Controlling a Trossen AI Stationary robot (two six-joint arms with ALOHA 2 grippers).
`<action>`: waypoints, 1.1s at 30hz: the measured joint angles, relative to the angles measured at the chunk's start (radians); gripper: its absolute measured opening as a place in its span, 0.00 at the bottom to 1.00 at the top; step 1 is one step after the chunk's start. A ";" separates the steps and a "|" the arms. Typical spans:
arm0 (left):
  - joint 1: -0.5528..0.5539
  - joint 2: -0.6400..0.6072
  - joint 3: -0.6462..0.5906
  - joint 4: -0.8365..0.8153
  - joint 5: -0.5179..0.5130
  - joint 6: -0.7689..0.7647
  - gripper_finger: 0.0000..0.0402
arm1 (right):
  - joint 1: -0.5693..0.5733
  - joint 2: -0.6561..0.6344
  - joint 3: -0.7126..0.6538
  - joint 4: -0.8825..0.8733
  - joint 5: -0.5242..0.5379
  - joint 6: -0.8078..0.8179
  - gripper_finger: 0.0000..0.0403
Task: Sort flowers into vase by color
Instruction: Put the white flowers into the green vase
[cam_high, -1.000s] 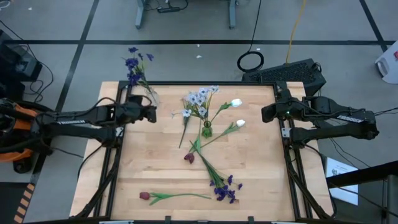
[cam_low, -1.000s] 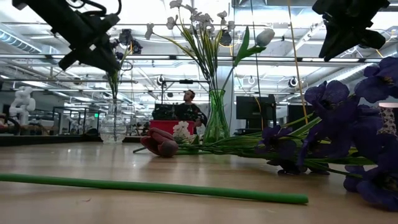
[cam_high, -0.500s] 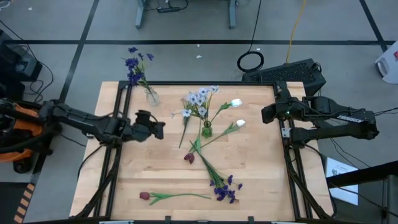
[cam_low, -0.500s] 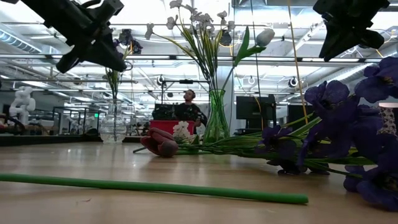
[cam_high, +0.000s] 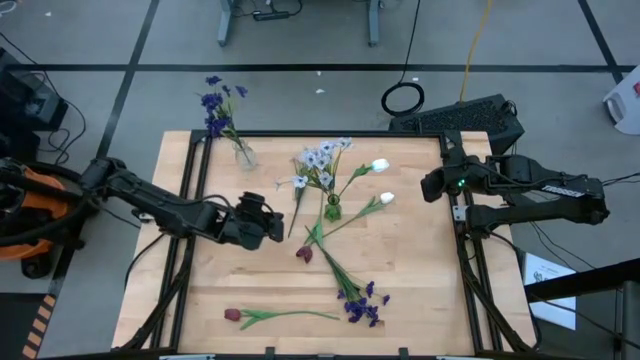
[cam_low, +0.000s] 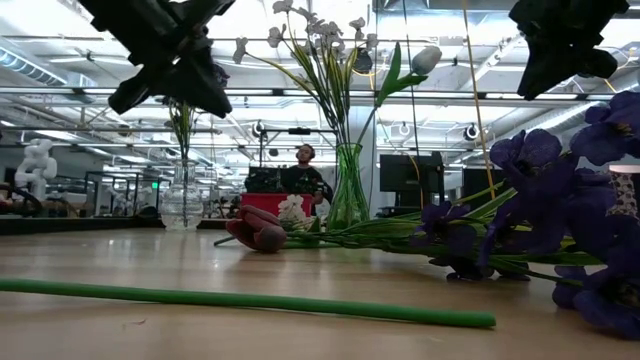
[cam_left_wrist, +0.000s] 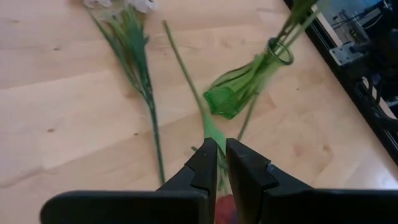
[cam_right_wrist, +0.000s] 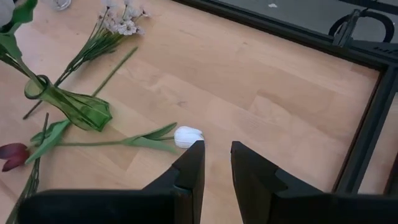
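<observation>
My left gripper (cam_high: 283, 228) hovers shut above the table's middle, left of the green vase (cam_high: 332, 211), over a green stem and a dark red tulip bud (cam_left_wrist: 227, 204). That vase holds pale white-lilac clusters and a white tulip. A clear vase (cam_high: 244, 155) at the far left holds purple-blue flowers. Lying flat on the wood are a pale cluster (cam_high: 298, 183), a white tulip (cam_high: 386, 199), the red tulip (cam_high: 304, 254), a purple-blue cluster (cam_high: 360, 303) and a second red tulip (cam_high: 233, 314). My right gripper (cam_high: 424, 184) waits narrowly open at the right edge.
Black frame rails run along the table's left and right sides (cam_high: 462, 215). Bare wood lies at the near right and between the green vase and my right gripper (cam_high: 410, 240). A person sits in the room beyond the table (cam_low: 304, 160).
My left arm has swung away from the clear vase at the far left, moving toward the table's right and near edge until its gripper hangs beside the green vase over the red tulip. The flowers lie as before.
</observation>
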 joint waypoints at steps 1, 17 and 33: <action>0.000 0.012 0.011 0.001 0.000 0.000 0.10 | 0.000 0.000 0.000 0.000 0.000 -0.003 0.17; 0.026 0.139 0.017 0.073 0.029 0.029 0.16 | 0.000 0.000 -0.001 -0.021 -0.014 -0.074 0.17; 0.277 0.361 0.016 0.165 0.223 0.197 0.35 | 0.000 0.000 -0.001 -0.042 -0.019 -0.051 0.17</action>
